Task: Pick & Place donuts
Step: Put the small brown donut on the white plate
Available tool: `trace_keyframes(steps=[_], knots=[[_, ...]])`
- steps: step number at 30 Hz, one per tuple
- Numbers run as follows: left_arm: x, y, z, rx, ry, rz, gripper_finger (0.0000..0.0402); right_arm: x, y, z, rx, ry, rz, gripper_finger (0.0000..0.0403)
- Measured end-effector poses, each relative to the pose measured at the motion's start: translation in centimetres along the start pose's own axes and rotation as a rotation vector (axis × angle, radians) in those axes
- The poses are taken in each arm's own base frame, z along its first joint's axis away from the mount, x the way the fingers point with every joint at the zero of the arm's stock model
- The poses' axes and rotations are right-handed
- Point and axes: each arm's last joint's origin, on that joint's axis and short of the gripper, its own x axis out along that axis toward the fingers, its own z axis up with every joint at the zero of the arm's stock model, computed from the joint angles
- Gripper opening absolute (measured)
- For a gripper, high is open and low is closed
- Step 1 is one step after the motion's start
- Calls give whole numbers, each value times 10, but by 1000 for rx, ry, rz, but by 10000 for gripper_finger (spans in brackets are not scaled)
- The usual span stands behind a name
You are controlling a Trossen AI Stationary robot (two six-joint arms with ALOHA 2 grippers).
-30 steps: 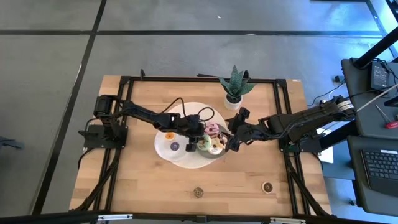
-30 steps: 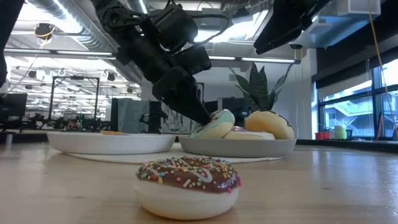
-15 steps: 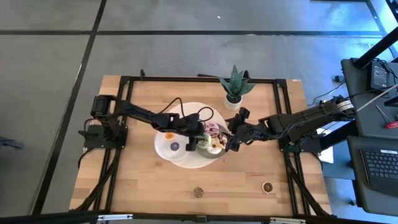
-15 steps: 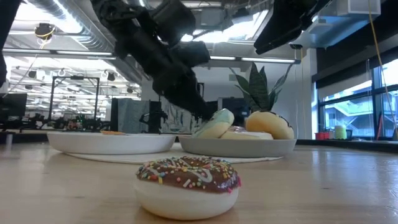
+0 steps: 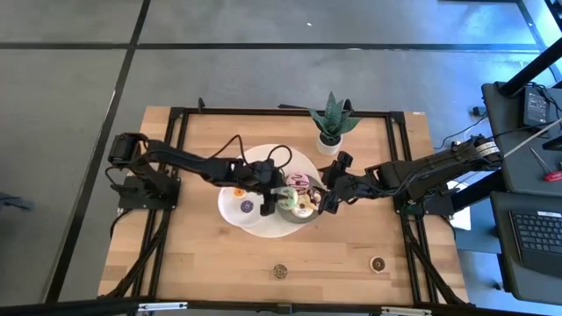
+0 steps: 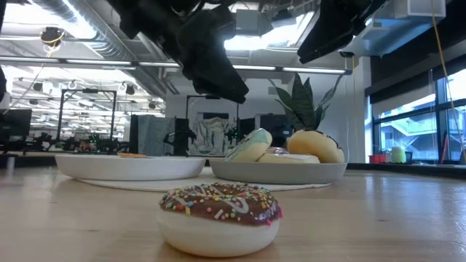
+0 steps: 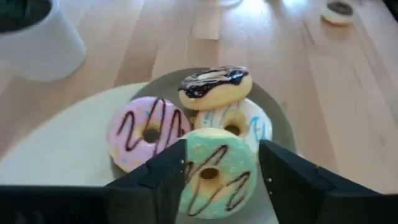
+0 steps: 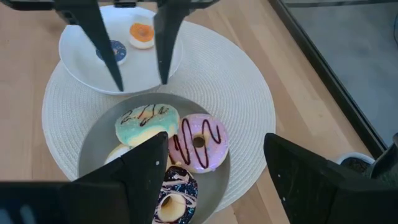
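Note:
Several donuts sit piled in a grey plate (image 8: 93, 143): green (image 7: 214, 171), pink (image 7: 149, 132), chocolate-iced (image 7: 214, 87) and white (image 7: 242, 119). The green one (image 6: 251, 144) leans on the others. A white plate (image 5: 235, 211) beside it holds a small orange donut (image 8: 142, 32) and a small purple one (image 8: 114, 51). My left gripper (image 7: 221, 149) hangs open above the green donut, its fingers to either side and clear of it (image 6: 218, 76). My right gripper (image 8: 216, 137) is open and hovers at the grey plate's right side (image 5: 323, 200).
Both plates rest on a round woven mat (image 8: 249, 93). A sprinkled chocolate donut (image 6: 218, 217) lies near the table's near edge (image 5: 279, 270), another (image 5: 378, 263) to its right. A potted plant (image 5: 330, 123) stands behind the plates.
My left gripper has come off the green donut and risen. The green donut stays leaning on the pile in the grey plate.

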Motion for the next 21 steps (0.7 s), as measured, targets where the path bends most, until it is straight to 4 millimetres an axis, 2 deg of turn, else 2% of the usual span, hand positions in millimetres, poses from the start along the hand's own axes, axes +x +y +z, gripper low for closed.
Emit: trace_keyframes(steps=[3,9,15,19,21], knots=[[0,-8,-2,-16,17,-63,190,0,0,0,-24,0,0,266],[-2,-39,-5,122,14,-309,192,0,0,1,-44,-6,0,266],[-9,-76,-8,228,-49,-328,196,0,1,2,-33,-21,4,266],[-11,-101,-17,368,-59,-367,193,0,1,2,-36,-21,6,266],[-10,-112,-20,383,-83,-362,193,0,1,2,-36,-21,6,266]])
